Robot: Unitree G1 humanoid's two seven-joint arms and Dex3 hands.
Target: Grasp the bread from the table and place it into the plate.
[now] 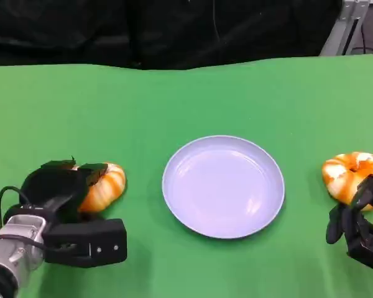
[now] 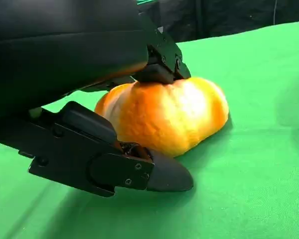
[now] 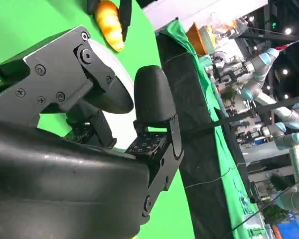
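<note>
A golden bread roll (image 1: 105, 186) lies on the green table left of the pale blue plate (image 1: 224, 186). My left hand (image 1: 62, 211) reaches over it. Its fingers (image 2: 159, 69) touch the top of the roll (image 2: 164, 114), and the thumb (image 2: 114, 164) lies low alongside it with a thin gap. A second roll (image 1: 351, 174) lies at the right edge. Just in front of that roll my right hand (image 1: 360, 226) holds nothing, its fingers (image 3: 154, 94) closed. The right wrist view shows the first roll (image 3: 109, 20) far off.
The green cloth (image 1: 186, 99) runs back to a black curtain along the far edge. A metal stand (image 1: 348, 25) rises at the back right. Beyond the table's side, other robot arms (image 3: 274, 109) stand in the room.
</note>
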